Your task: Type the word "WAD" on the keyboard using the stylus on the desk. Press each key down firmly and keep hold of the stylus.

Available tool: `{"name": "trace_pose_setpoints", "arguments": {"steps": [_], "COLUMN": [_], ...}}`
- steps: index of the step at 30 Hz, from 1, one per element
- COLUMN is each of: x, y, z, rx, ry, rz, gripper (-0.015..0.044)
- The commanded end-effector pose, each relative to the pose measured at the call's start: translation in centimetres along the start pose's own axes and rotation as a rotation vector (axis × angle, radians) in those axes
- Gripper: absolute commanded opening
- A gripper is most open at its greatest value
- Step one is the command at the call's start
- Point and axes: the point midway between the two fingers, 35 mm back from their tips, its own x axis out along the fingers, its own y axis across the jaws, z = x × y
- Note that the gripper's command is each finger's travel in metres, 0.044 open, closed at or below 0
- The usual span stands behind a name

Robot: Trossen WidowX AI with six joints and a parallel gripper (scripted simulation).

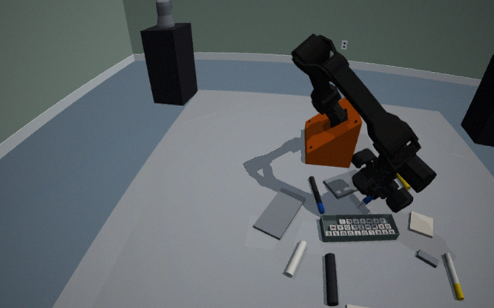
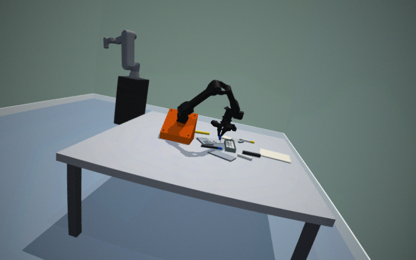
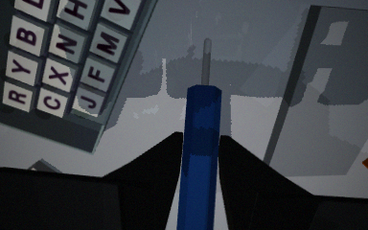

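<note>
The gripper (image 1: 374, 193) (image 2: 220, 135) (image 3: 200, 142) is clamped on the blue stylus (image 1: 367, 200) (image 2: 220, 137) (image 3: 202, 115), whose thin tip points ahead beside the keyboard (image 1: 359, 239) (image 2: 230, 150) (image 3: 98, 136), apart from its keys and seemingly above the desk (image 1: 215, 140) (image 2: 153, 171) (image 3: 149, 129), though the dim views make its height hard to judge. The step in hand looks to be carrying the stylus towards the first letter; the next move calls for bringing the tip over W, then pressing straight down with the grip kept firm.
</note>
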Motion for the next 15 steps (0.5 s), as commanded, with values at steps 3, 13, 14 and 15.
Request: {"name": "trace_pose_setpoints", "arguments": {"steps": [3, 13, 14, 15], "x": [-1.0, -3.1, -3.3, -3.6], "y": [0.7, 1.2, 1.2, 1.2], "z": [2.0, 5.8, 6.2, 6.7], "rx": [0.052, 0.135, 0.144, 0.153], "ry": [0.202, 0.478, 0.505, 0.532], "rz": [0.008, 0.076, 0.087, 0.098], "gripper": [0.0, 0.0, 0.0, 0.0]}}
